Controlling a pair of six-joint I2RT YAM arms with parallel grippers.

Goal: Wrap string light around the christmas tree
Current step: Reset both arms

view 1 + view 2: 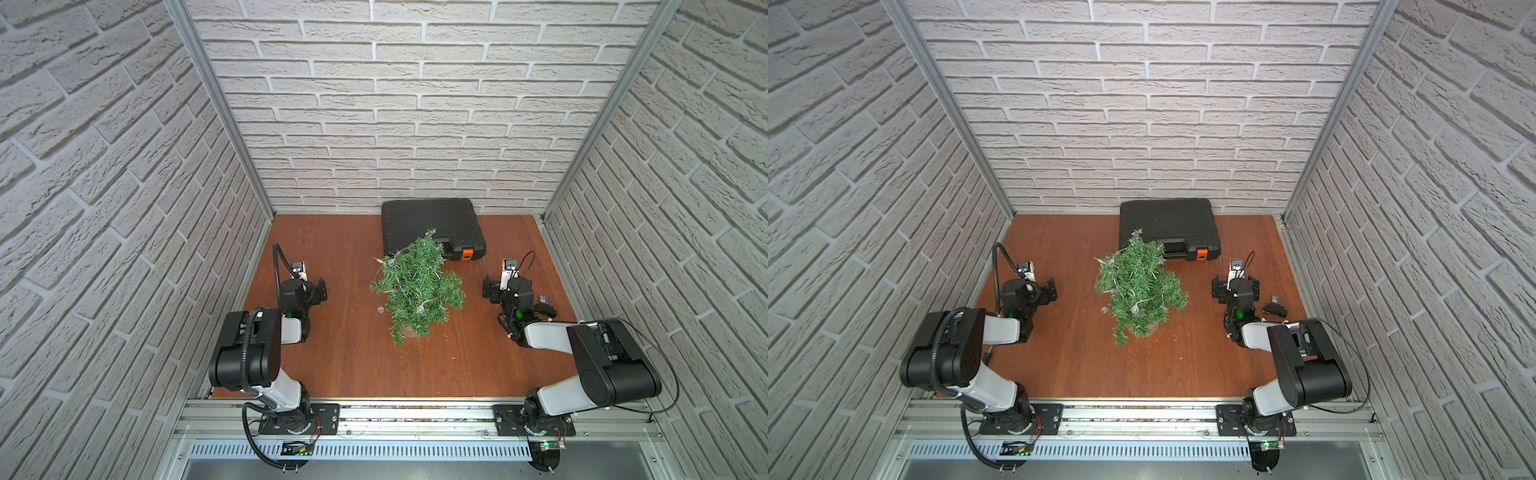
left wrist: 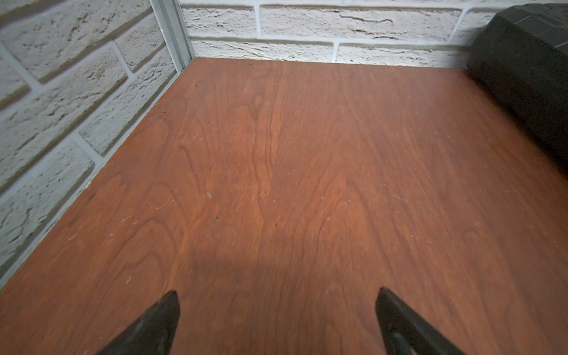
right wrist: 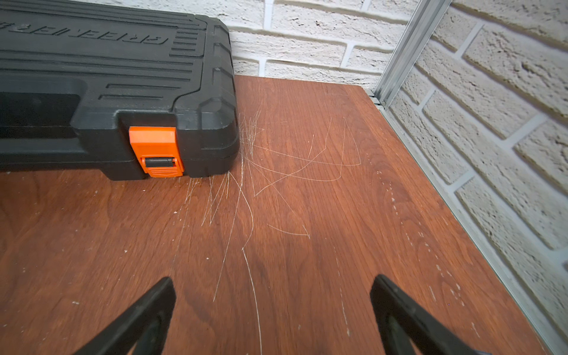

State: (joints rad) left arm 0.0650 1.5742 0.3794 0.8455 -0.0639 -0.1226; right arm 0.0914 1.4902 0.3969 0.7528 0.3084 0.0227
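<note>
While left hand [image 2: 276, 295], right hand [image 3: 273, 282] gape, string light [image 1: 420, 308] on tree [image 1: 409, 286], case [image 3: 92, 70] lettering unclear

Whitish brick-pattern walls [image 1: 415, 124] on the left, right and far sides, joined by aluminium corner posts [image 1: 216, 104]. Reddish-brown wood-grain tabletop [image 1: 353, 365], finely scratched towards the far right. Black case [image 1: 432, 224] with an orange latch [image 1: 467, 254] against the far wall. Aluminium rail [image 1: 415, 415] along the near edge.

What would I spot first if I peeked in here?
The green tree in the middle of the table, with the string light looped over its branches. Behind it lies a black case with an orange latch. The left end effector and right end effector sit open on either side.
</note>
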